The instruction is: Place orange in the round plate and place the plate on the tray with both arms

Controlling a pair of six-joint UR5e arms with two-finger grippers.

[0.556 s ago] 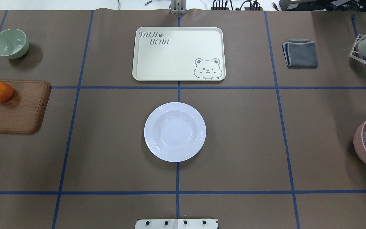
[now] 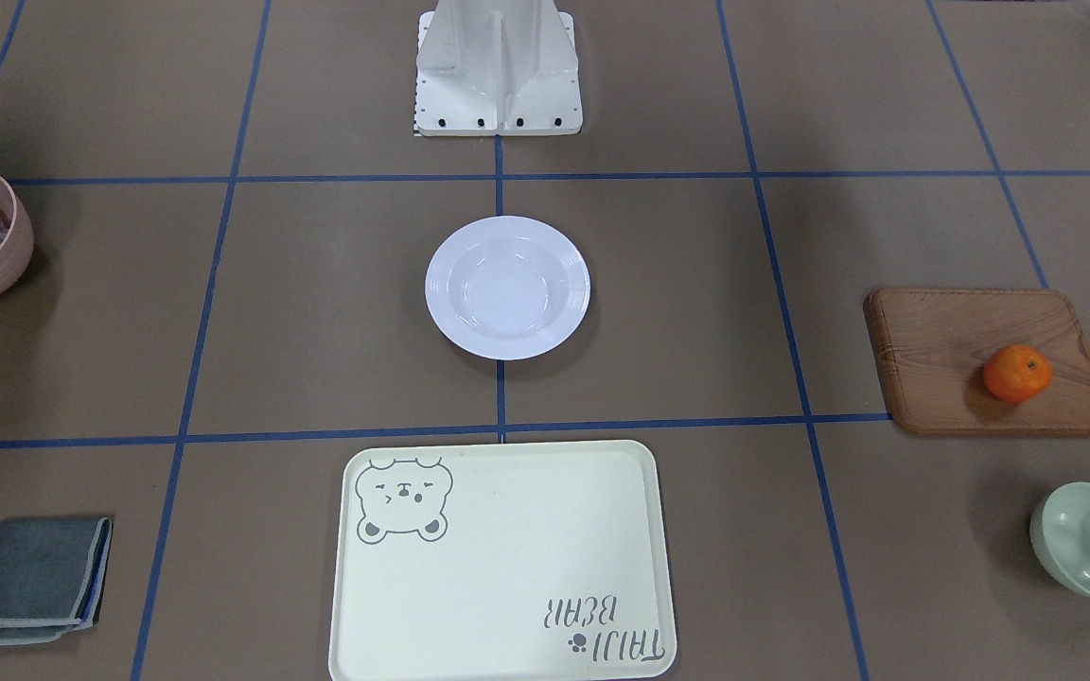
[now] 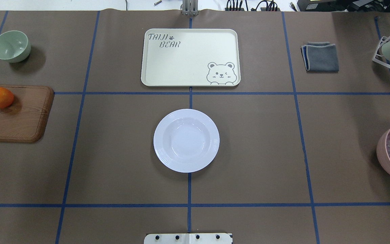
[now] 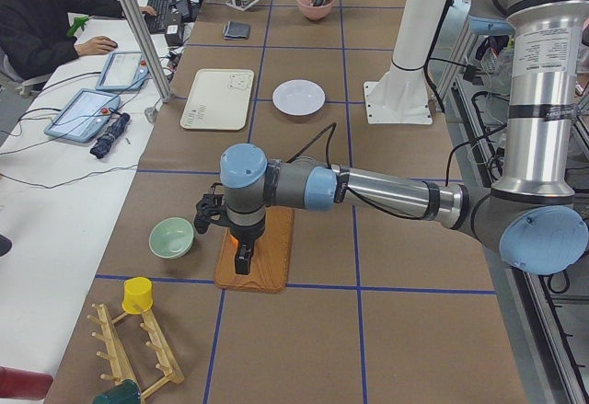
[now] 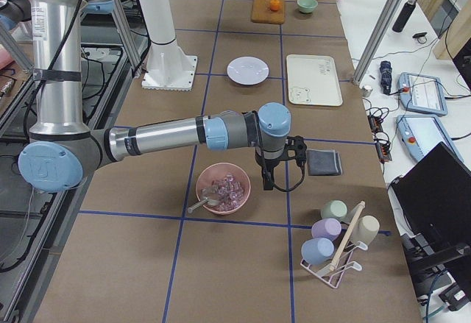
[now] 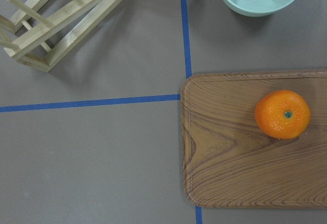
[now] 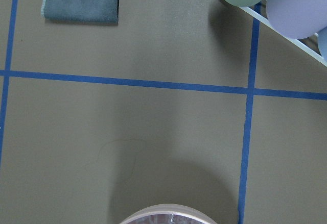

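Bright orange on brown wood: a small round mandarin-like orange (image 3: pixel 0 97) sits on a brown wooden cutting board (image 3: pixel 22 125) at the left edge of the overhead view. A glossy white round plate (image 3: pixel 186 140) lies empty at the frame's centre. A large cream rectangular tray with a bear drawing (image 3: pixel 190 57) lies above it, apart.

In the left side view, the left gripper (image 4: pixel 242 264) hangs over the board; its opening cannot be told. The right gripper (image 5: pixel 264 184) hovers mid-frame in the right side view, equally unreadable.

The reach for the orange has not begun; next, a descent centred on the fruit. A pale green bowl (image 3: pixel 11 45) sits near the board's upper edge. Nothing stands between board and plate.
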